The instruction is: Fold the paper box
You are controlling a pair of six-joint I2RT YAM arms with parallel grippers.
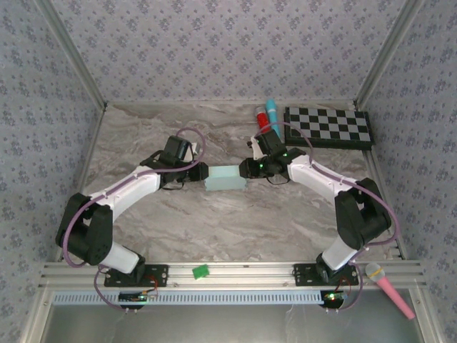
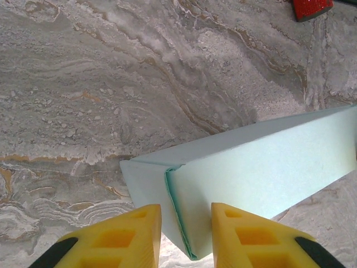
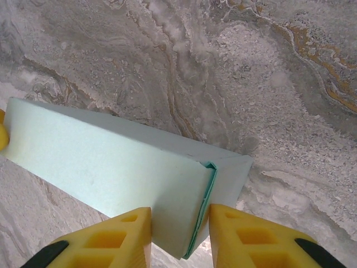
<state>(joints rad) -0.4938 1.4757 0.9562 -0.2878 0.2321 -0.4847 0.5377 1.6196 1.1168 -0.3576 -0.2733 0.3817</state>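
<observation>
Paper box (image 1: 225,179) hangs over mid-table, formed into an oblong, held flat betw both arms. L gripper (image 2: 186,211) straddles its left end, R gripper (image 3: 178,211) its right end. Jaws stand narrowly apart either side of each end; can't tell if both pinch. I judge it thin card: light, dents easily, prob slides on the slick marble-look top (image 1: 214,229). I'd hold the ends near the folded edges, gently. Patterned walls (image 1: 214,43) on three sides; checkerboard (image 1: 328,127) far right.
</observation>
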